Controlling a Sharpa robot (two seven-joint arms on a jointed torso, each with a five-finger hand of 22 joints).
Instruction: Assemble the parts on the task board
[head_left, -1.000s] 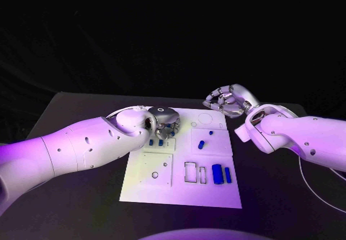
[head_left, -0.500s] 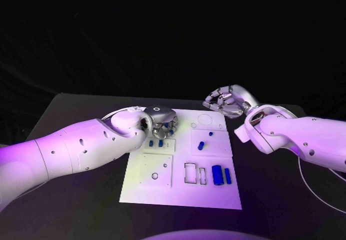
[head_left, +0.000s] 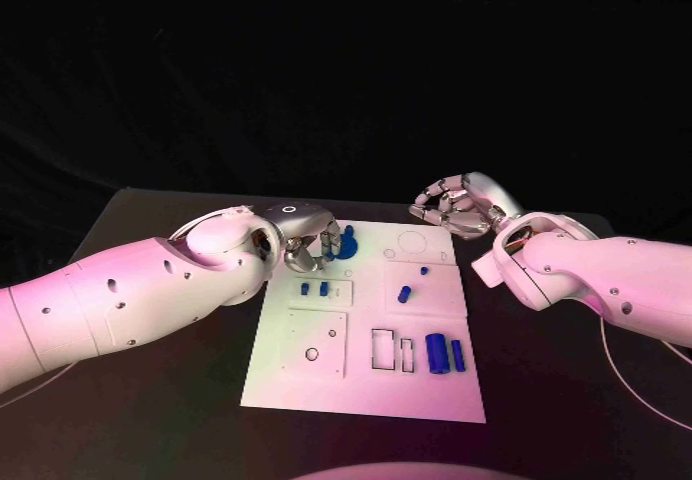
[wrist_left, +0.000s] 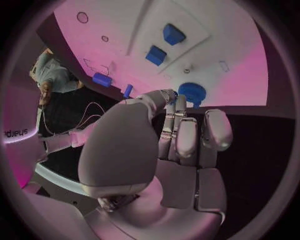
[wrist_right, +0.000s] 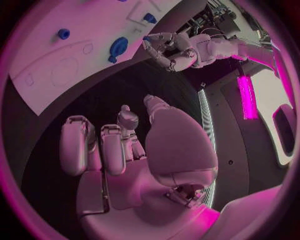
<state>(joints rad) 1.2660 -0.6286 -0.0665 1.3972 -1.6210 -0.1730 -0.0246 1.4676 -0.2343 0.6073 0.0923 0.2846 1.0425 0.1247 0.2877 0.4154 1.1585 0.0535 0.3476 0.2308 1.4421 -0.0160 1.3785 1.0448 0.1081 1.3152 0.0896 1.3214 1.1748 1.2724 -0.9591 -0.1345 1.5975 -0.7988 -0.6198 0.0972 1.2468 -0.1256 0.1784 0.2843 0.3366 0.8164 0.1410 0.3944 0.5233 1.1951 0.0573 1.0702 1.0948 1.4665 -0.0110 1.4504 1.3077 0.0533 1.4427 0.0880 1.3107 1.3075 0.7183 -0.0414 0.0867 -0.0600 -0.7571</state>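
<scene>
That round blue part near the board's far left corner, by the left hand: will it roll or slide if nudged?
The round blue part looks like a flat, lobed disc lying on the task board, so it will probably slide rather than roll. The board looks smooth, so it may skate. The left hand is beside it, apparently holding a small blue part.

The silver left hand (wrist_left: 178, 150) fills mid-frame, fingers curled in — pinching a small blue part. Just beyond its fingertips sits a round blue part (wrist_left: 191, 93) on the white task board (wrist_left: 237, 55).
</scene>
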